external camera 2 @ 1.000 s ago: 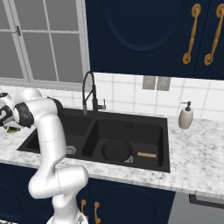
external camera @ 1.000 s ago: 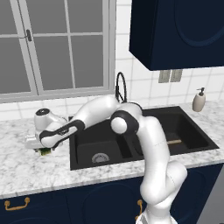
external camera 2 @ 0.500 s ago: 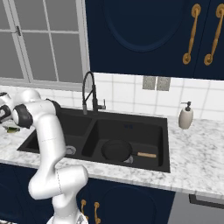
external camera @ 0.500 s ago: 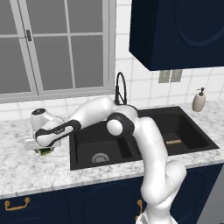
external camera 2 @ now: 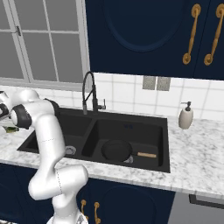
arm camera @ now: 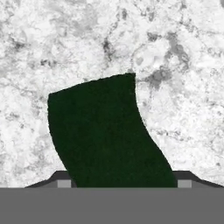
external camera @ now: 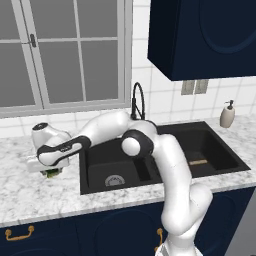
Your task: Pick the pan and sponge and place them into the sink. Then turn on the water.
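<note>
Pincer [arm camera: 124, 183] has come down astride sponge [arm camera: 105, 135] at bench's [arm camera: 175, 65] nine o'clock; jaws narrowing, grip not confirmed; pan [external camera 2: 117, 150] already in sink [external camera 2: 162, 144].

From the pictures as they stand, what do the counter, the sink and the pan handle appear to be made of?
Counter: likely polished marble or a stone look-alike, white with grey veining.
Sink: matte black, maybe composite or coated metal; there is no shine on its walls.
Pan handle: looks like wood, light brown against the black pan.

Gripper [external camera: 50, 172] over sponge [external camera: 51, 173]
</note>
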Motion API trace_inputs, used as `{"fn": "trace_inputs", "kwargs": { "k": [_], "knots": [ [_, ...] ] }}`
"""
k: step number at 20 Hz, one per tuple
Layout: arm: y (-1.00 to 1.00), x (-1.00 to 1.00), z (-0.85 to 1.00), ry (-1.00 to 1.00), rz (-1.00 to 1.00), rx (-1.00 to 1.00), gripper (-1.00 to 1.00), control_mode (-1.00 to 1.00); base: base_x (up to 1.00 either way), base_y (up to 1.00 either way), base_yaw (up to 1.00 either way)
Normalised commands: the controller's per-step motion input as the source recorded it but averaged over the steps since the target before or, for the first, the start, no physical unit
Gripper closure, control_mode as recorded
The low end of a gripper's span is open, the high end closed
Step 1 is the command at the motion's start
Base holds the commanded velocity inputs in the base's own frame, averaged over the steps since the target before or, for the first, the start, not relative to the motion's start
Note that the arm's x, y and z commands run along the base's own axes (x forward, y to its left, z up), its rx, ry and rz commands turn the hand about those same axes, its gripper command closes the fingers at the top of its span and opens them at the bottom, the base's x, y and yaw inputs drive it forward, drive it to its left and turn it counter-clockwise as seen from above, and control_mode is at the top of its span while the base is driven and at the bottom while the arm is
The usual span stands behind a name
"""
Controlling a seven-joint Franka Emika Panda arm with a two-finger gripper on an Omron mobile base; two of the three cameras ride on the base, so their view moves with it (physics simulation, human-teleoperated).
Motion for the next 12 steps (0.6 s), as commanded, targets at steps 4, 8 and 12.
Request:
{"fn": "trace_inputs", "kwargs": {
  "k": [4, 8, 12],
  "knots": [
    [-0.82, -0.76, 0.0, -0.06, -0.08, 0.12, 1.0, -1.0, 0.0, 0.0, 0.0],
    [-0.83, -0.83, 0.13, -0.11, -0.1, 0.11, 1.0, -1.0, 0.0, 0.0, 0.0],
    [-0.81, -0.76, 0.27, -0.17, -0.11, 0.08, 1.0, -1.0, 0.0, 0.0, 0.0]
  ]
}}
